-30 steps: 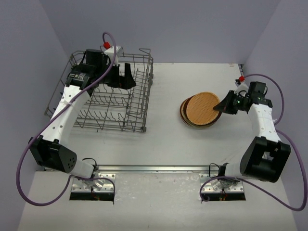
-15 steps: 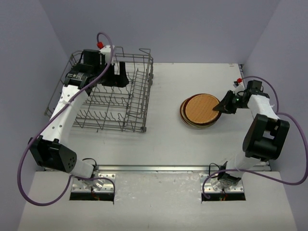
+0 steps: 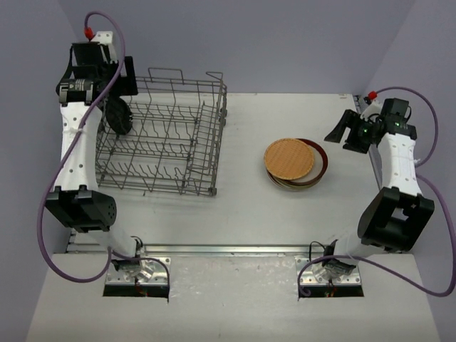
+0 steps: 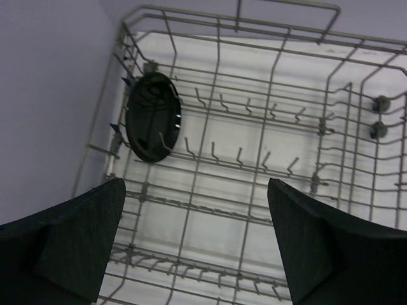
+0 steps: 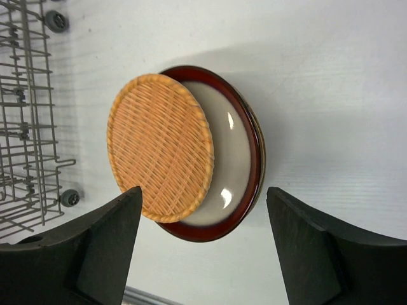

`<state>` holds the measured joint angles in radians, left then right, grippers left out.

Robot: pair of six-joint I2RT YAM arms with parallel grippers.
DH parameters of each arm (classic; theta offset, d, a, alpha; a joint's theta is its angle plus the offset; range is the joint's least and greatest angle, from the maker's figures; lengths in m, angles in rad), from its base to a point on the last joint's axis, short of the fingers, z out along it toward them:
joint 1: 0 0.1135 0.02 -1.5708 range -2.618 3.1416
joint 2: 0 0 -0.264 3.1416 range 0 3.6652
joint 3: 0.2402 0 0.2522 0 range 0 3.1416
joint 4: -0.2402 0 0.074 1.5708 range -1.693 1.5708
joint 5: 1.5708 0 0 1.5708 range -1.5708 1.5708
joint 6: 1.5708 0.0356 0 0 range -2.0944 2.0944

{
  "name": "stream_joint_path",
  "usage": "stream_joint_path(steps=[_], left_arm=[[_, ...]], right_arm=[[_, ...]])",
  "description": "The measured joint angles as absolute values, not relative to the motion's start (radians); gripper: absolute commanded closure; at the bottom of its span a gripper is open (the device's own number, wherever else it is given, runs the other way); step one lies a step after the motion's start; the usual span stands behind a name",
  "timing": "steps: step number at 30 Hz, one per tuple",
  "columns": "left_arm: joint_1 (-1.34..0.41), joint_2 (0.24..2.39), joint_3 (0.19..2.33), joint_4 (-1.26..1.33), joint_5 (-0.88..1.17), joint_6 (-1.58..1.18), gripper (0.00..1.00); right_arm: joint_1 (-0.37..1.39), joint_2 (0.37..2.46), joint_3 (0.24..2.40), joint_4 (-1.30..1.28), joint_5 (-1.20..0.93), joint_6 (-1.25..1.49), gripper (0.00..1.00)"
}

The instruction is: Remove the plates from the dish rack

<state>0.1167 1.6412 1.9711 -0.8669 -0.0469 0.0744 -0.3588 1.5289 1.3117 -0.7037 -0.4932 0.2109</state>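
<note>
The grey wire dish rack (image 3: 171, 135) stands on the left of the table. One black plate (image 3: 119, 116) stands on edge at its left end, also seen in the left wrist view as the black plate (image 4: 152, 117) among the rack's tines (image 4: 254, 165). My left gripper (image 3: 121, 78) hovers open above the rack's far left corner, holding nothing (image 4: 197, 235). On the table to the right lies a stack of plates, with a tan woven plate (image 3: 288, 158) on top, shifted left over a red-rimmed beige plate (image 5: 235, 146). My right gripper (image 3: 344, 130) is open, raised to the right of the stack.
The rack's right edge with its small wheels (image 5: 25, 95) lies left of the stack. Purple-grey walls close in the table on the left, back and right. Both arm bases sit at the near edge.
My right gripper opened, let go of the tan plate on the stack and drew back to the right. My left arm moved over the rack toward its far left corner.
</note>
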Motion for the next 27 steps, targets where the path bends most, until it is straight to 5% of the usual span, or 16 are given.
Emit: stream_joint_path(steps=[2, 5, 14, 17, 27], left_arm=[[0.159, 1.714, 2.054, -0.878, -0.050, 0.119, 0.27], [0.230, 1.832, 2.136, -0.910, -0.034, 0.184, 0.32], [0.339, 2.053, 2.160, -0.949, -0.005, 0.307, 0.37], [0.334, 2.066, 2.160, -0.948, -0.003, 0.317, 0.37], [0.328, 2.069, 2.153, -0.922, 0.003, 0.317, 0.36]], right_arm=[[-0.359, 1.482, 1.336, -0.699, -0.487, 0.206, 0.20], [-0.358, 1.421, 1.347, -0.684, -0.487, 0.197, 0.20], [-0.358, 1.381, 1.269, -0.685, -0.460, 0.134, 0.26], [-0.358, 1.379, 1.194, -0.651, -0.423, 0.105, 0.49], [-0.358, 1.462, 1.089, -0.633, -0.304, -0.026, 0.80]])
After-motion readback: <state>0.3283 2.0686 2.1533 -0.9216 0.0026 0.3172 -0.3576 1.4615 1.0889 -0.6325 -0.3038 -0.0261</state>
